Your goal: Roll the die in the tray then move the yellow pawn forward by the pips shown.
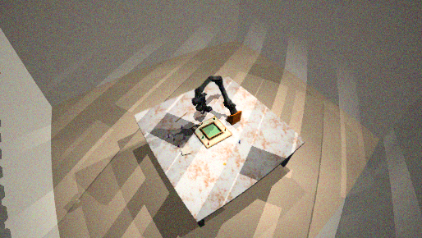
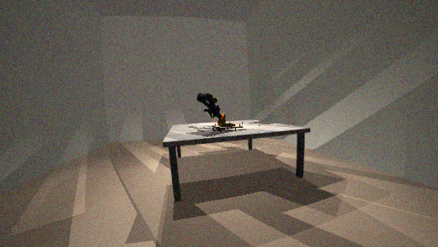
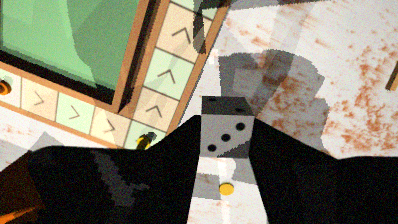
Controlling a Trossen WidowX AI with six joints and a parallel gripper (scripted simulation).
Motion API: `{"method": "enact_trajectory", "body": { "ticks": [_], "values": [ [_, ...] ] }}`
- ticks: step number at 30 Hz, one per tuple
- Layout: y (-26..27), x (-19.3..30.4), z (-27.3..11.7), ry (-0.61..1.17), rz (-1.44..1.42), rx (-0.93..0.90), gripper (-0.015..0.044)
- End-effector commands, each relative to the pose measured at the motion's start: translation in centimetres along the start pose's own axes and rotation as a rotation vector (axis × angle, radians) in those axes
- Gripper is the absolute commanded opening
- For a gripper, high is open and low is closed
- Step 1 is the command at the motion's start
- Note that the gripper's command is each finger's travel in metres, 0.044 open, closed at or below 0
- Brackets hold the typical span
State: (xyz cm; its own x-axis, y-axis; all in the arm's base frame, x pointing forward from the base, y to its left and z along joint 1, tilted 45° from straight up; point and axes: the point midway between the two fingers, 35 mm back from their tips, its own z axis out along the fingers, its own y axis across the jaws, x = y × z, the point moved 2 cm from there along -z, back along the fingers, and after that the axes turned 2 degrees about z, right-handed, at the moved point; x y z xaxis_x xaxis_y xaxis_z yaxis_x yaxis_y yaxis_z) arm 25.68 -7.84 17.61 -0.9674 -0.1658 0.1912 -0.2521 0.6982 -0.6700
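Observation:
My gripper [image 1: 204, 111] [image 3: 222, 123] is shut on the grey-white die [image 3: 226, 136], holding it above the table beside the board. A face with three dark pips faces the wrist camera. The square board [image 3: 169, 75] has arrowed squares around the green-floored tray [image 1: 212, 130] [image 3: 50, 40]. A yellow pawn [image 3: 144, 142] stands on a pale green corner square in the wrist view, partly hidden by the left finger. An orange-looking pawn [image 3: 4, 88] stands on the same row at the left edge.
An orange block [image 1: 234, 118] [image 2: 221, 121] is at the arm's base. A yellow disc [image 3: 226, 189] shows below the die. A small blue piece [image 1: 240, 142] and a small orange-yellow piece [image 1: 224, 164] lie off the board. A brown strip [image 3: 393, 76] shows at the wrist view's right edge.

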Motion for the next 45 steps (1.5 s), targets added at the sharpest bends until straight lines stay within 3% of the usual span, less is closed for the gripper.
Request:
{"method": "enact_trajectory", "body": {
  "ticks": [1, 31, 40, 45],
  "values": [
    [1.9, -1.3, 0.4, -0.003, -0.162, -0.008, 0.0000],
    [14.8, -5.8, 3.1, 0.017, -1.183, 0.004, 0.0000],
    [15.1, -5.8, 3.2, 0.015, -1.205, -0.001, 0.0000],
    [15.0, -5.3, 3.9, -0.058, -1.203, -0.137, 0.0000]
  ]
}}
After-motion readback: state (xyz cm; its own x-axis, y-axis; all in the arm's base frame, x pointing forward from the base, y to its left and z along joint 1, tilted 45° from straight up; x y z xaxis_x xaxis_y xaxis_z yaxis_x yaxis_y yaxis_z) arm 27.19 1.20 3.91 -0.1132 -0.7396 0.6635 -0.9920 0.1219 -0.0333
